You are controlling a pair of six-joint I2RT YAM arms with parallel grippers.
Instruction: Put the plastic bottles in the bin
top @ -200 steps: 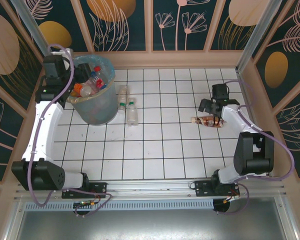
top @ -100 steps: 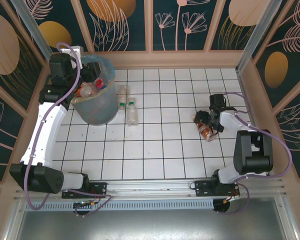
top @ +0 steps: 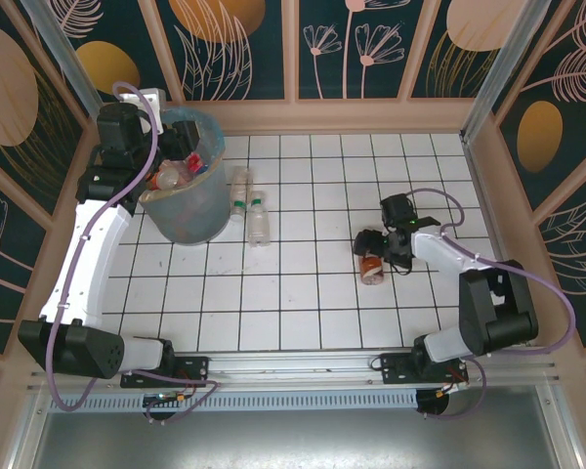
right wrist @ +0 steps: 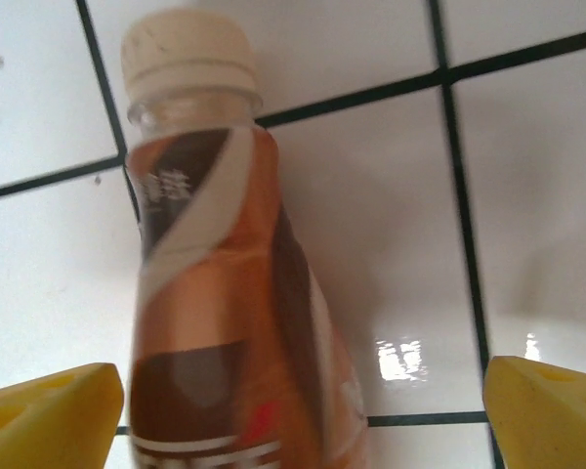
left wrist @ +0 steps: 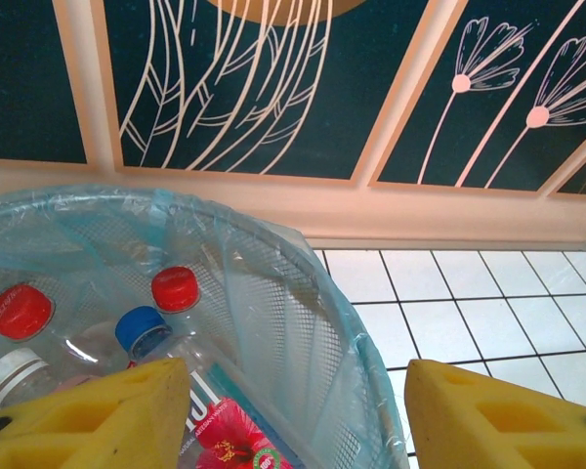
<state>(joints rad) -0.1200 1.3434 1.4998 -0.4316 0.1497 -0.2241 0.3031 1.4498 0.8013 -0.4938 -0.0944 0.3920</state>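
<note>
**Right of the bin (top: 190,210), my open jaws are straddling a brown bottle**

Well to the right of the bin, I am bending my right arm (top: 449,256) at the elbow and pointing the forearm back toward the bin's side, wrist tipped down at the white tiles (top: 303,293). My right gripper (right wrist: 298,396) is standing wide open. One yellow finger is sitting on each side of the brown-labelled bottle (right wrist: 225,322) and neither is touching it, so I am gripping nothing there. That bottle is lying flat on the tiles. Its long axis is running along my fingers' reach, and its white cap is pointing away from my wrist.

Over the bin's left rim, I am stretching my left arm (top: 88,244) up and hanging the wrist above the blue liner (left wrist: 273,293). My left gripper (left wrist: 295,391) is standing partly open and empty, with one finger over the bin's inside and the other past its rim. Inside the bin, capped bottles (left wrist: 174,288) are lying piled, showing red, blue and white caps. Just right of the bin, two clear bottles (top: 258,220) are lying side by side on the tiles, with their long axes running away from my bases.
</note>
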